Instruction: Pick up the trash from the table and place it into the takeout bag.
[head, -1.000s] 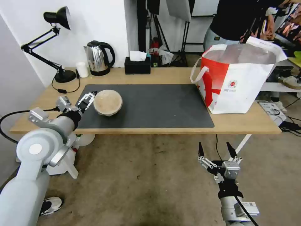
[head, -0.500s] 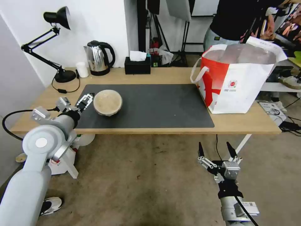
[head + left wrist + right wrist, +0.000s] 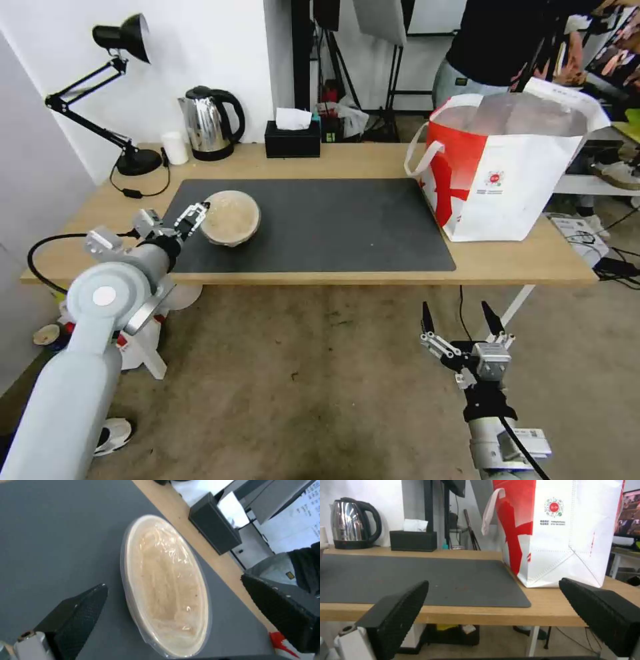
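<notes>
We see the table (image 3: 347, 163) running left to right, its long side facing us, with the mat (image 3: 333, 223) laid lengthwise along it. The bag (image 3: 507, 173) stands upright at the table's right end, mouth open upward, red side toward the mat, just beside the mat's right edge. The bowl (image 3: 230, 217) sits upright on the mat's left part, film-covered top facing up; being round, it has no long axis. Our left gripper (image 3: 181, 219) is just beside the bowl's left rim, fingers (image 3: 76, 615) spread wide. Our right gripper (image 3: 460, 325) is in front of the table's front edge, fingers (image 3: 395, 612) spread apart, pointing up.
</notes>
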